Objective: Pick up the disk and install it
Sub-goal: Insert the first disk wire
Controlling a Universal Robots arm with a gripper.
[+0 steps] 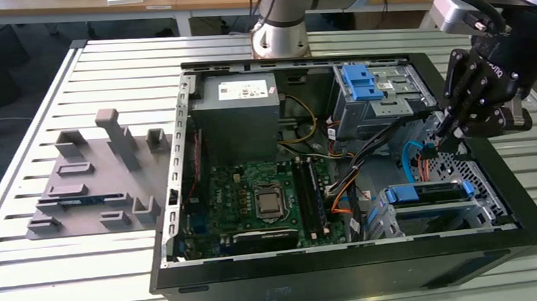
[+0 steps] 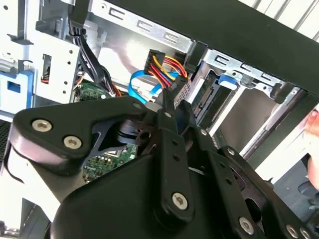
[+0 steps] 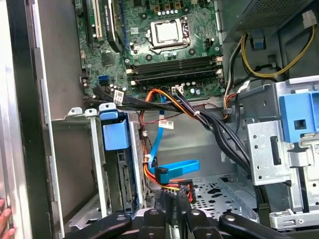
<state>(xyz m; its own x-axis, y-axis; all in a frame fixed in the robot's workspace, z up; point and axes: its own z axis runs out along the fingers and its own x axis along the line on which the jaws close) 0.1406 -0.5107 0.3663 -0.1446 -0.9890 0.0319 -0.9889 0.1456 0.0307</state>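
Black jaws, slightly open, point down inside the computer case (image 1: 348,270) above the disk (image 1: 424,192).

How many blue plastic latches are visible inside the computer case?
2. One latch sits on the cage near the arm's base; the other latch is on the cage near the front corner. Others may be hidden.

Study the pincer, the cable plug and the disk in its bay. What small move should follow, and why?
Probably ease the pincer sideways toward the disk; this is a judgement. The disk already sits in its cage, while the plug with coloured wires hangs unconnected right beside the pincer, apart from the disk.
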